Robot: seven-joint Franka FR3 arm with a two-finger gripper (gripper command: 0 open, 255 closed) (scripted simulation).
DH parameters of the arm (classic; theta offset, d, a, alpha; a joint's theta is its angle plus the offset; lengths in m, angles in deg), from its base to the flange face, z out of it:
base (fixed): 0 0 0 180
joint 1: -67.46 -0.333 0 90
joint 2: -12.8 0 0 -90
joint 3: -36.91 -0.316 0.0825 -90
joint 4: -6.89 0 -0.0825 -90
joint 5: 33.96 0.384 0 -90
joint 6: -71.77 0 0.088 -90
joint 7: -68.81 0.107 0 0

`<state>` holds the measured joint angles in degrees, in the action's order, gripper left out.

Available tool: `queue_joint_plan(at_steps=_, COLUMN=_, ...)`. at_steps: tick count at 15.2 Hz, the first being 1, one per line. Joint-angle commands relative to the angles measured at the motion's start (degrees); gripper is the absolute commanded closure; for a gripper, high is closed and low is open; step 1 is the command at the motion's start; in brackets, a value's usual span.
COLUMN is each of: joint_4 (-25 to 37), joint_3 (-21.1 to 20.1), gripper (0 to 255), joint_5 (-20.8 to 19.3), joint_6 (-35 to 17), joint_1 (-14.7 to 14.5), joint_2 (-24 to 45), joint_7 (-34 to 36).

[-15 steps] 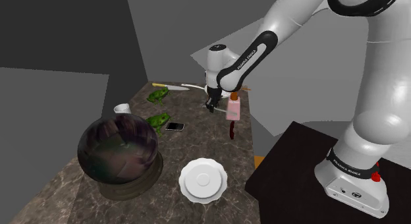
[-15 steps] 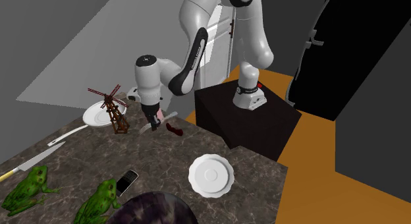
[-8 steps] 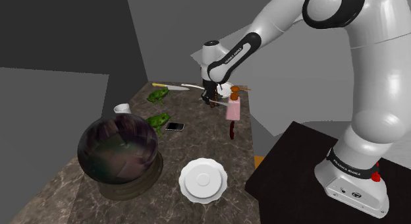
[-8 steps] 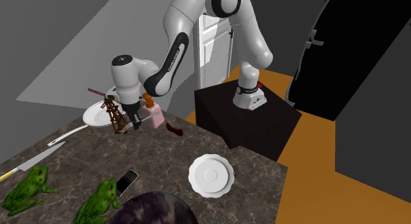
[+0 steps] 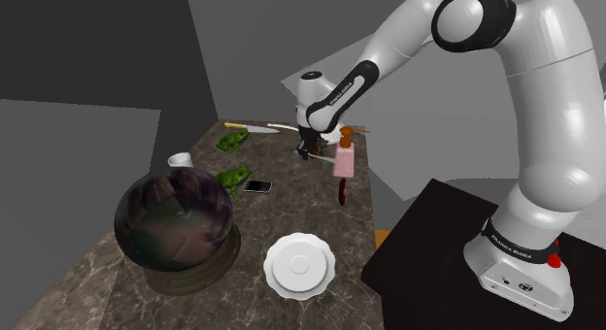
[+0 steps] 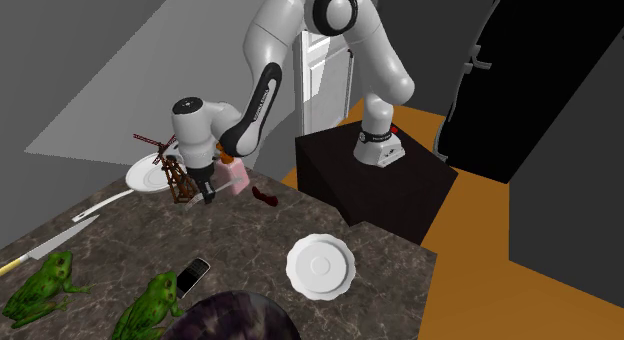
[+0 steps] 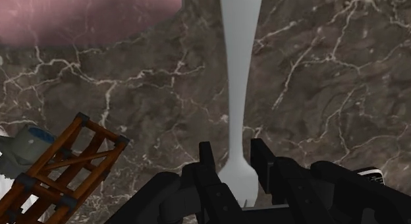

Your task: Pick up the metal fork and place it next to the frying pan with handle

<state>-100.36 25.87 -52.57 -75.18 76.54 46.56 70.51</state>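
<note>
**Fork clamped, pan close by, release outstanding**

**1. Jaws.** In the wrist view the gripper (image 7: pixel 232 153) has its two black fingers drawn in narrow on the neck of the pale grey fork (image 7: pixel 238 71), just above the tines. The handle runs straight out ahead of the fingers over the stone. In the second exterior view the gripper points down at centre left of the frame, low over the counter. Whether the fork touches the stone or hangs just clear of it cannot be told.

**2. Neighbours.** A brown wooden windmill model (image 6: pixel 172 168) stands just beside the fingers. A pink dispenser bottle (image 6: pixel 236 175) stands on their other side. The white frying pan (image 6: pixel 145 176) lies just behind the windmill, its long handle running toward the lower left of the frame.

**3. Progress.** Judged from the grip, the pick is done, and the fork is already near the pan with the windmill between them. What remains is to choose a free spot beside the pan, lower the fork, part the fingers and withdraw.

**4. Surface and room.** The counter (image 5: pixel 296 207) is dark brown marble with white veins. It also carries a white plate (image 5: pixel 299 265), a large dark globe (image 5: pixel 175 216), two green frog figures (image 5: pixel 233 178), a phone (image 5: pixel 257 186) and a knife (image 5: pixel 249 128). The black stand (image 6: pixel 340 178) sits on an orange floor (image 6: pixel 480 278). The walls are grey, and a black area fills the right of the second exterior view.
</note>
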Motion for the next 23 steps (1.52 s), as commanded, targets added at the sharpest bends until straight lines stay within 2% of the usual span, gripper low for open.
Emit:
queue_joint_plan(at_steps=1, joint_4=0.51, joint_3=0.41, gripper=255, joint_5=-0.45, joint_6=-0.97, joint_1=-0.25, joint_2=1.44, joint_7=0.30)
queue_joint_plan(at_steps=14, joint_4=2.99, joint_3=3.02, gripper=255, joint_5=-2.85, joint_6=-6.93, joint_1=-2.14, joint_2=9.80, joint_7=2.51)
queue_joint_plan(at_steps=22, joint_4=2.99, joint_3=3.03, gripper=255, joint_5=-2.85, joint_6=-6.93, joint_1=-2.14, joint_2=9.80, joint_7=2.51)
queue_joint_plan(at_steps=23, joint_4=2.99, joint_3=3.03, gripper=0, joint_5=-2.84, joint_6=-6.93, joint_1=-2.14, joint_2=9.80, joint_7=2.51)
